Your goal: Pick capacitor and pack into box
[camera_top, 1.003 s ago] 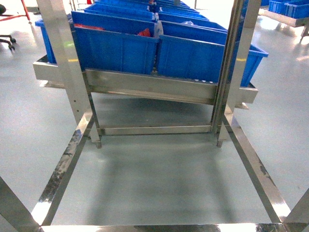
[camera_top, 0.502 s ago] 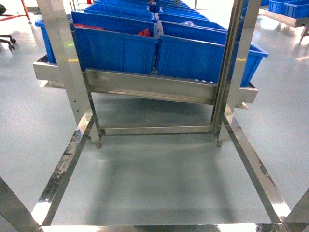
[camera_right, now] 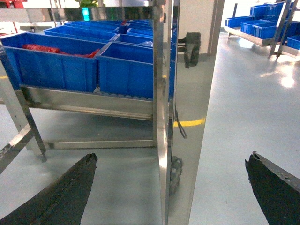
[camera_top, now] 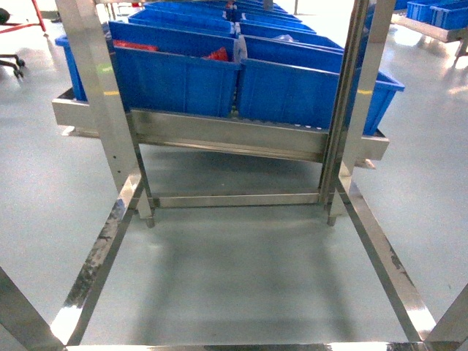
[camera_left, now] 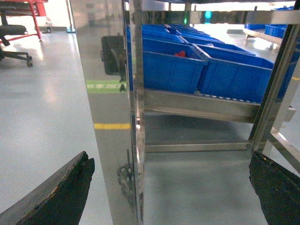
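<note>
Blue bins (camera_top: pixel 175 77) on steel rack (camera_top: pixel 219 135), ahead of both grippers. Left gripper (camera_left: pixel 171 187) and right gripper (camera_right: pixel 171 187): fingers spread wide, empty. Neither capacitor nor pink box visible; nearer arm undecidable, location cannot tell.

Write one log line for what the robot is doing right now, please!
phase: facing rack | left gripper: open, holding nothing | right gripper: open, holding nothing | blue bins ahead on steel rack | pink box: not seen
</note>
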### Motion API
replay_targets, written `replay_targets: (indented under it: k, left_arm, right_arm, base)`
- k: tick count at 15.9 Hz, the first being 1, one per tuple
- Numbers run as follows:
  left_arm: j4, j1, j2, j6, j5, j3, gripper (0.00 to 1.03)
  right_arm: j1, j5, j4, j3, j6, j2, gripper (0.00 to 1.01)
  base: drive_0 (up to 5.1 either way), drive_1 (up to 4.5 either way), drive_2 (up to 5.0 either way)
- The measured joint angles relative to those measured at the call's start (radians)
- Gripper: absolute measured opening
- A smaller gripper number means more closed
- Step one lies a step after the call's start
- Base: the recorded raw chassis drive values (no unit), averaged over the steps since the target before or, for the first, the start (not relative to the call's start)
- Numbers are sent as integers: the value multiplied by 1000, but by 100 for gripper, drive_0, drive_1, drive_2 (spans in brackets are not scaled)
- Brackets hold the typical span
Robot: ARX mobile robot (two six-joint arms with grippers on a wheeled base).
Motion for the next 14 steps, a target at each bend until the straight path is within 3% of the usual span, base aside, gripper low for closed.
replay_targets:
  k: [14]
  left_arm:
    - [4, 0, 0, 0, -1, 0, 98]
  right_arm:
    - [0, -1, 2, 0, 0, 0, 98]
  base:
    - [0, 0, 0]
